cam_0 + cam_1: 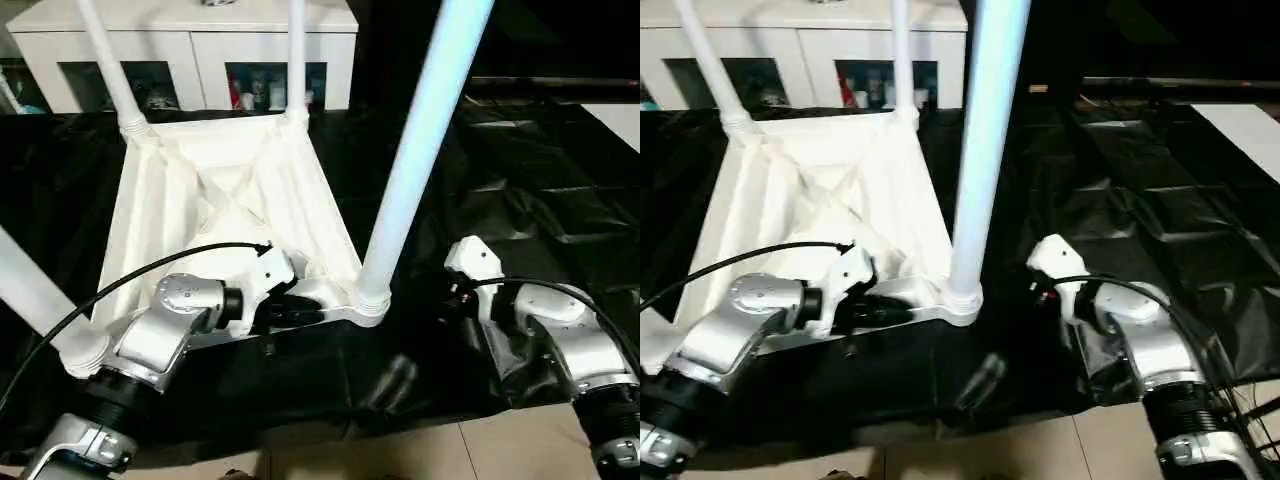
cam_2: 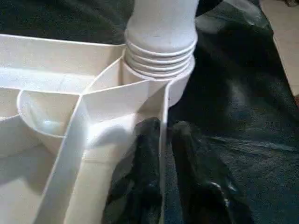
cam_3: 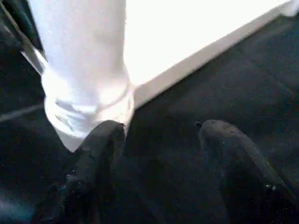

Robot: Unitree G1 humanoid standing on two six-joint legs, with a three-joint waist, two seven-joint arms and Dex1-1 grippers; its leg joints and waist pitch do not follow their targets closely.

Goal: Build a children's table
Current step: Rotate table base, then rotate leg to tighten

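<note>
Silver rounded forearms (image 1: pixel 175 330), white wrist housings, black ribbed collars near elbows. Thin black cable (image 1: pixel 140 275) loops over left wrist. Left tool (image 2: pixel 163 154), right tool (image 3: pixel 161 140): black fingers.

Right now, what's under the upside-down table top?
The table top lies underside up on a black sheet that spreads past every edge. The floor beneath is covered there; pale tile shows at the near edge.

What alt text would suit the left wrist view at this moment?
The left gripper has its two black jaws slightly open around the thin outer rim of the upside-down white table top, one jaw on each side of the wall. Just beyond, a white leg stands in the ribbed corner socket, with black sheeting beside the table.
</note>
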